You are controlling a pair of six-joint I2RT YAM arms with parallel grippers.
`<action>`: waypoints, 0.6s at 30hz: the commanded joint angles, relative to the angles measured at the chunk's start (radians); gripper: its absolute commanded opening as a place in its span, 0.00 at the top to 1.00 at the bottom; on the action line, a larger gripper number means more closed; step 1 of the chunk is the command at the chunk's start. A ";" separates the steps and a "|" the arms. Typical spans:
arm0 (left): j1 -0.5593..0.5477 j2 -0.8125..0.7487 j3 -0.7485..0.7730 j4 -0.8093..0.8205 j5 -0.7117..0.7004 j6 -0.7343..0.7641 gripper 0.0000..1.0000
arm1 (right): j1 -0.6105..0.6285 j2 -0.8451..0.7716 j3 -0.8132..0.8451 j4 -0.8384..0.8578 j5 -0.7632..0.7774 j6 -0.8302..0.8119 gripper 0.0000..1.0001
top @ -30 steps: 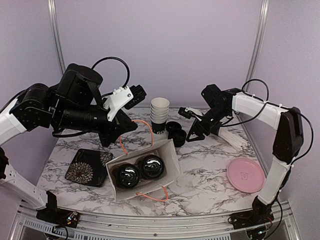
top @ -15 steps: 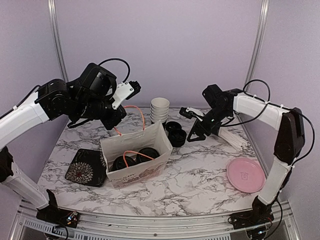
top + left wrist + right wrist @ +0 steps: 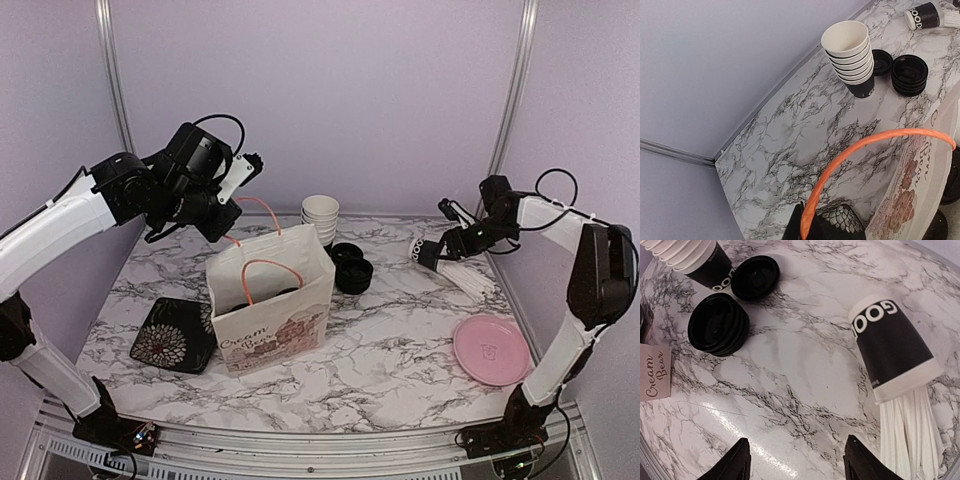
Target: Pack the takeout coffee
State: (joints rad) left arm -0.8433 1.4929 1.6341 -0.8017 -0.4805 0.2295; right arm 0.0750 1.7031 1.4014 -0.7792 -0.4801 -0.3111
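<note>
My left pincer (image 3: 807, 227) is clenched on the orange handle (image 3: 865, 145) of the paper bag (image 3: 275, 315), which stands upright on the marble table (image 3: 400, 350). The takeout coffee cups (image 3: 285, 294) sit inside it, only dark tops showing. My right pincer (image 3: 800, 465) hangs released, fingers apart, near the tipped-over straw cup (image 3: 892, 357), grasping nothing

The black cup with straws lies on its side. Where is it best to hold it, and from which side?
I would grip the straw cup across its black middle, coming from above with the right gripper open across its width. It lies tipped, round wall up; straws spill from the mouth, so that end is blocked.
</note>
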 commanded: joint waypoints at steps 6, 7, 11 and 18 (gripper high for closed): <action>0.002 0.007 0.024 0.033 0.044 -0.005 0.76 | -0.164 0.052 -0.043 0.139 -0.103 0.160 0.41; 0.003 0.007 0.023 0.032 0.037 -0.008 0.76 | -0.164 0.062 -0.040 0.149 -0.103 0.168 0.41; 0.004 -0.004 0.019 0.032 0.011 -0.006 0.73 | -0.167 0.109 -0.022 0.175 -0.118 0.184 0.41; 0.011 -0.006 0.011 0.034 -0.028 0.001 0.60 | -0.170 0.147 -0.008 0.218 -0.141 0.196 0.41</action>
State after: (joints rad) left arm -0.8429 1.4937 1.6352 -0.7849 -0.4728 0.2283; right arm -0.0929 1.8435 1.3449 -0.6163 -0.5915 -0.1410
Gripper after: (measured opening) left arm 0.361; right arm 0.593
